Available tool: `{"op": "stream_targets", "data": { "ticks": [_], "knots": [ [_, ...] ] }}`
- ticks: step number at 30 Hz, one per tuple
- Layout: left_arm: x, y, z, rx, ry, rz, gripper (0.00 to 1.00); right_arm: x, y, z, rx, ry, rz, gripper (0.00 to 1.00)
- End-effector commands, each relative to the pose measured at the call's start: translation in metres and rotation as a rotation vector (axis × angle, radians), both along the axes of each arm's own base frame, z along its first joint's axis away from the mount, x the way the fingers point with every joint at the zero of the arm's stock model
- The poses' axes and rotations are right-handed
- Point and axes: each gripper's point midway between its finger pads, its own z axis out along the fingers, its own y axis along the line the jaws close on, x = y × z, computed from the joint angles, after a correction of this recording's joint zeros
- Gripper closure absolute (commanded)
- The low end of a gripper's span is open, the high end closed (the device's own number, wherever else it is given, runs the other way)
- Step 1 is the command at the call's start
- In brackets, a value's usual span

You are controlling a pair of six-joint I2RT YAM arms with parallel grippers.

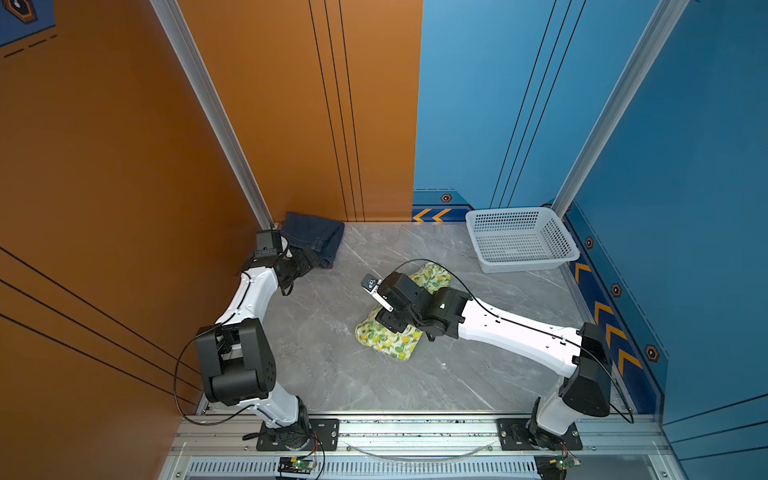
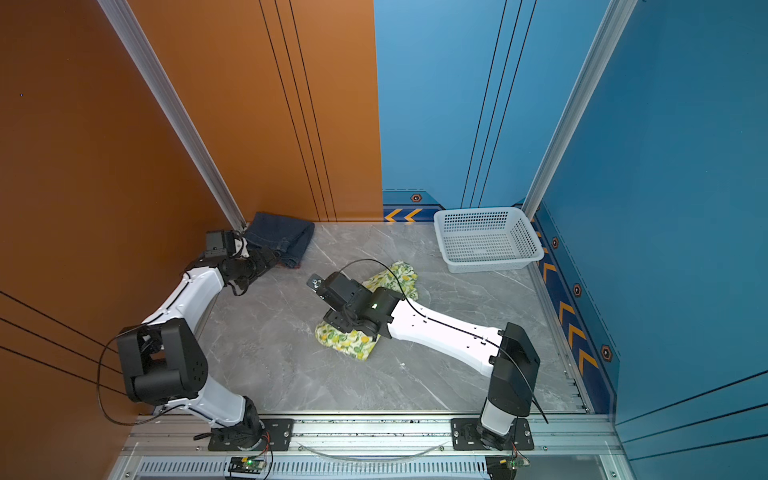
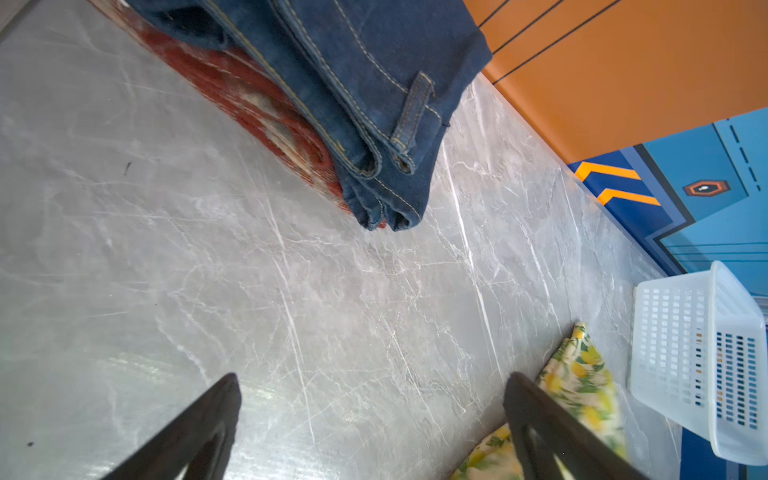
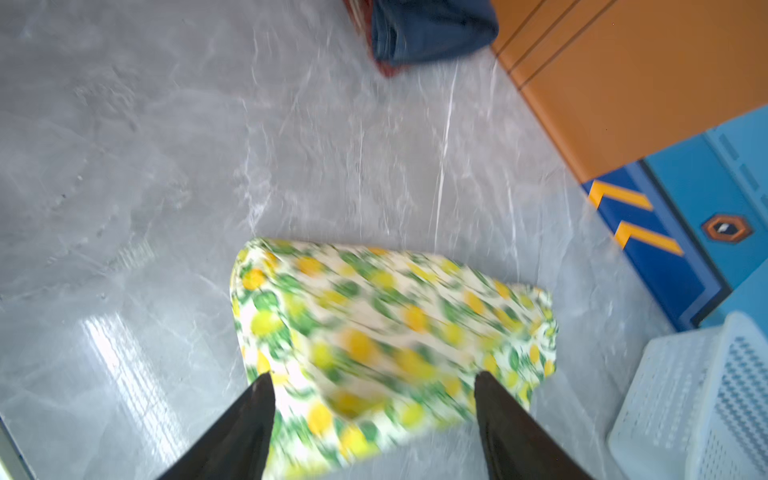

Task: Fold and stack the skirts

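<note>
Jaws on both arms stand wide apart, and neither pair holds anything. For the left jaws, the left wrist view shows two dark fingers (image 3: 199, 428) spread far from each other, with the grey bench (image 3: 208, 249) and a bit of the lemon skirt between them. The right jaws are spread as well. In the right wrist view their fingers (image 4: 245, 419) stand at the two sides of the lemon skirt (image 4: 374, 324), above its near edge. This picture is blurred, but the fingertips are well above the cloth and do not touch it.

In both top views the lemon skirt (image 1: 390, 345) (image 2: 349, 345) lies folded near the middle of the bench, partly hidden under the wrist of the right arm (image 1: 511, 332). The denim skirt (image 1: 316, 239) is folded in the far left corner, against the orange wall (image 1: 291, 124), and the left arm (image 1: 249, 291) ends just beside it. It lies on top of the plaid skirt (image 3: 257, 99), whose red edge shows from under the denim in the left wrist view. The lemon skirt is well apart from these two. A white basket (image 1: 505, 210) stands in the far right corner of the bench.
</note>
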Motion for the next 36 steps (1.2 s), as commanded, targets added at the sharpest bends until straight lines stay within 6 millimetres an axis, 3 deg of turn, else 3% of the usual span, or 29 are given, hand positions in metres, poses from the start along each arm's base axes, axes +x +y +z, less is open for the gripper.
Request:
{"op": "stream_targets", "data": {
  "ticks": [1,5,9,13,19,24,28,29,30,33,36],
  "knots": [
    [-0.001,-0.002,0.002,-0.024,0.006,0.005,0.00,0.010,-0.034,0.042,0.139,-0.029,-0.134,0.21],
    [-0.002,-0.005,0.002,-0.013,0.005,-0.003,0.00,0.019,-0.059,0.027,0.167,0.027,-0.225,0.21],
    [-0.001,-0.019,0.001,0.012,0.005,-0.047,0.00,0.026,-0.084,-0.008,0.204,0.120,-0.367,0.22],
    [-0.005,-0.051,0.008,0.131,0.003,-0.164,0.01,0.036,-0.120,-0.038,0.297,0.186,-0.550,0.22],
    [-0.024,-0.117,0.020,0.455,-0.011,-0.423,0.06,0.050,-0.191,-0.038,0.526,0.189,-0.784,0.23],
    [-0.068,-0.186,0.019,0.823,0.056,-0.690,0.10,0.044,-0.236,-0.034,0.651,0.188,-0.885,0.24],
    [-0.111,-0.223,-0.002,0.895,0.106,-0.837,0.13,0.035,-0.250,-0.038,0.686,0.207,-0.905,0.24],
    [-0.122,-0.230,-0.008,0.893,0.111,-0.868,0.13,0.033,-0.252,-0.039,0.689,0.211,-0.906,0.24],
    [-0.131,-0.235,-0.014,0.899,0.118,-0.886,0.20,0.031,-0.254,-0.040,0.690,0.210,-0.904,0.24],
    [-0.155,-0.243,-0.032,0.902,0.158,-0.928,0.30,0.027,-0.256,-0.041,0.690,0.211,-0.900,0.25],
    [-0.174,-0.248,-0.050,0.885,0.200,-0.948,0.34,0.025,-0.257,-0.044,0.688,0.216,-0.900,0.24]
  ]
}}
